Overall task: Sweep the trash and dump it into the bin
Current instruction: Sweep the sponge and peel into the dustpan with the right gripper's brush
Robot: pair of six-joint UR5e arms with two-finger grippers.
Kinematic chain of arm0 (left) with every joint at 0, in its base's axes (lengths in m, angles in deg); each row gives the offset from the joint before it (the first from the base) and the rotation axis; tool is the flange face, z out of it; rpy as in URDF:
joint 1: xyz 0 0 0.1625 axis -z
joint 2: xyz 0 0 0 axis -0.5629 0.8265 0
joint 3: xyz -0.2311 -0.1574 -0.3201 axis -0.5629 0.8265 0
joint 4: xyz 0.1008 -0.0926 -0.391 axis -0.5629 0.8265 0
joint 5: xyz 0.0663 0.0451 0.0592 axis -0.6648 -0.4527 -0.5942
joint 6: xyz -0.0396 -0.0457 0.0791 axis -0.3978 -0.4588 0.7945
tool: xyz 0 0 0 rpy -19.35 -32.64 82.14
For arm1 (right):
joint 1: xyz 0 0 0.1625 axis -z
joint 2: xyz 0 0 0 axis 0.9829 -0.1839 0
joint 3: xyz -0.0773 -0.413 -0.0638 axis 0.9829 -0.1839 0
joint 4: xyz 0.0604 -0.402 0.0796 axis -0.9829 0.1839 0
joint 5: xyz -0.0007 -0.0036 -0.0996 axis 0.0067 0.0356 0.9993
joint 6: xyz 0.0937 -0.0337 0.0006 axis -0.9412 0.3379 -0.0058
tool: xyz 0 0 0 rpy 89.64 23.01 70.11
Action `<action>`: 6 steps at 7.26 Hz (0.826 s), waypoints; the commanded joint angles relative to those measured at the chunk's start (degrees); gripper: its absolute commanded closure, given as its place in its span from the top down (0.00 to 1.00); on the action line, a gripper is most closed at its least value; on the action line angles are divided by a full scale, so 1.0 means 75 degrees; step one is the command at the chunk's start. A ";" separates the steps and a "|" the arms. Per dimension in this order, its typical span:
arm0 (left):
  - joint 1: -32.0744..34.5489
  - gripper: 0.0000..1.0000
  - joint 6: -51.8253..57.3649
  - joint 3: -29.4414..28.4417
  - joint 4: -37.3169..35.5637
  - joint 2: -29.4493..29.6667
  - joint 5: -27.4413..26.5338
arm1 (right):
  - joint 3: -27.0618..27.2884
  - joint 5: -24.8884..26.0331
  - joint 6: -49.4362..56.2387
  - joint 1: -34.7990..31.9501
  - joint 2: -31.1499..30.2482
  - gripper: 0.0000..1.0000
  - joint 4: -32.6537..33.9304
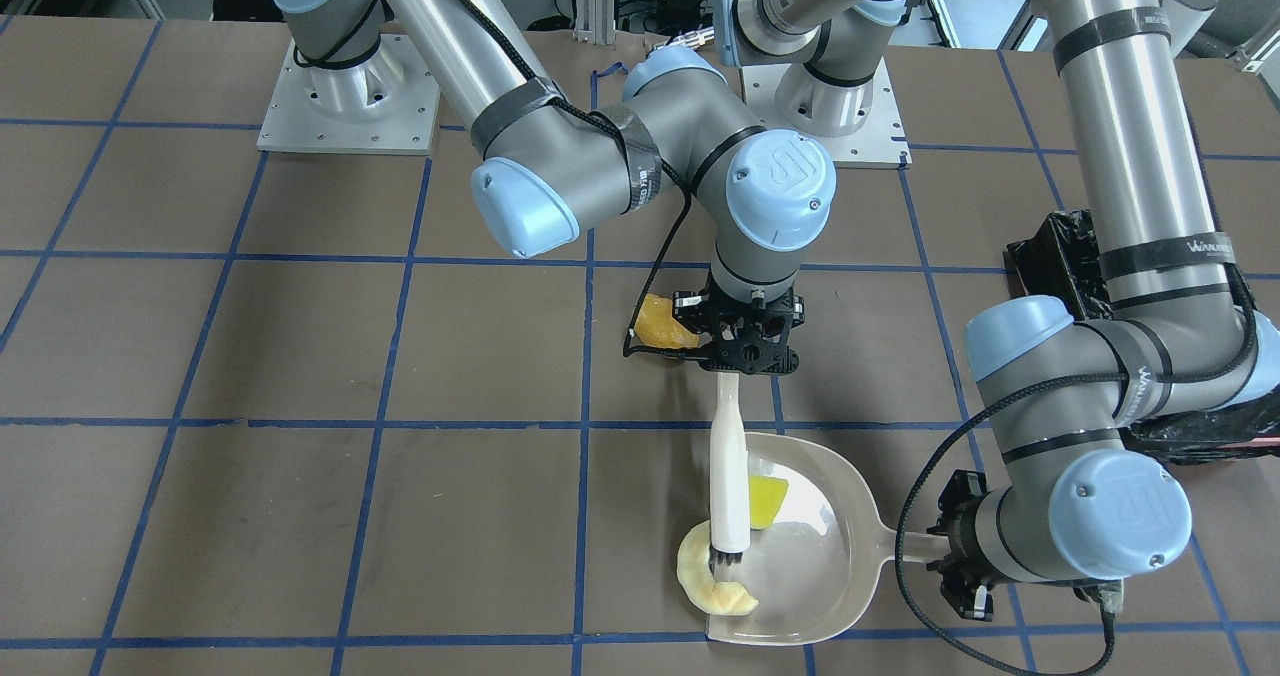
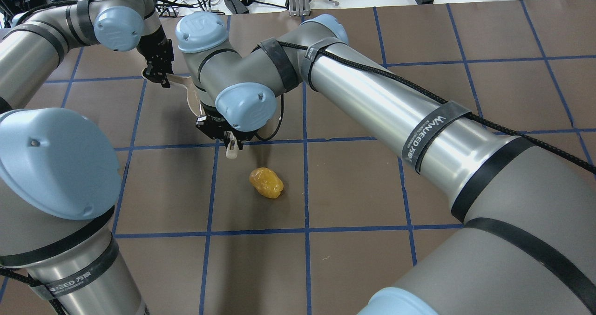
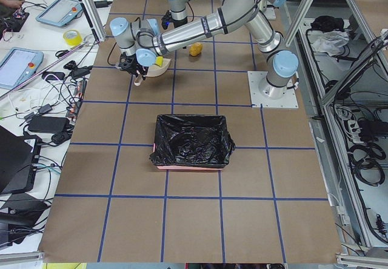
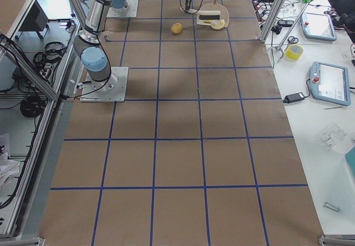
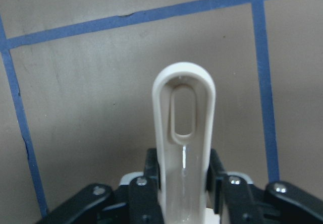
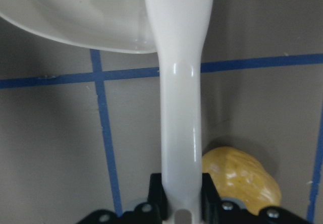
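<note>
At the dustpan's (image 1: pixel 812 566) open lip the pale crescent piece (image 1: pixel 712 584) lies across the edge, partly on the beige pan and partly on the brown table (image 1: pixel 300 516). The dark bristles (image 1: pixel 725 559) of my white brush (image 1: pixel 729 476) touch its upper curve. My right gripper (image 1: pixel 728 366) is clamped on the far end of the brush. In the right wrist view the fingers (image 6: pixel 155 191) press both sides of the white shaft, which reaches from there over the dustpan's rim and into the pan. Inside the dustpan, just beside the brush shaft, rests the yellow sponge piece (image 1: pixel 768 501). The glossy golden potato-like lump (image 1: pixel 663 328) sits on the table outside the dustpan, beyond its rear rim on the side toward my bases, just beside my right gripper and apart from the pan. My left gripper (image 1: pixel 950 548) is closed on the dustpan's handle (image 5: pixel 184 113). The left wrist view shows that flat looped handle pinched between the black fingers (image 5: pixel 151 176), its slotted end sticking out ahead of them over the table. The bin (image 3: pixel 193 140), lined with crinkly black plastic and showing a pink base edge, stands well apart from the dustpan, off toward the handle side, with my left arm passing in front of it in the front-facing view.
</note>
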 commanded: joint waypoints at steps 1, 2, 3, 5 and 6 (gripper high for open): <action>0.0000 0.00 0.0000 0.0000 0.0000 0.0000 0.0006 | -0.0057 0.0541 0.0533 0.0280 -0.0065 0.11 -0.0546; 0.0000 0.00 0.0000 0.0000 0.0000 0.0000 0.0006 | -0.0057 0.0599 0.0673 0.0455 0.0017 0.11 -0.0524; 0.0000 0.00 0.0000 0.0000 0.0000 0.0000 0.0006 | -0.0057 0.0623 0.0674 0.0491 0.0122 0.10 -0.0535; 0.0000 0.00 0.0000 0.0000 0.0000 0.0000 0.0018 | -0.0069 0.0623 0.0686 0.0492 0.0414 0.10 -0.0256; -0.0012 0.00 0.0000 0.0000 0.0000 0.0000 0.0030 | -0.0092 0.0600 0.0581 0.0480 0.0544 0.10 -0.0045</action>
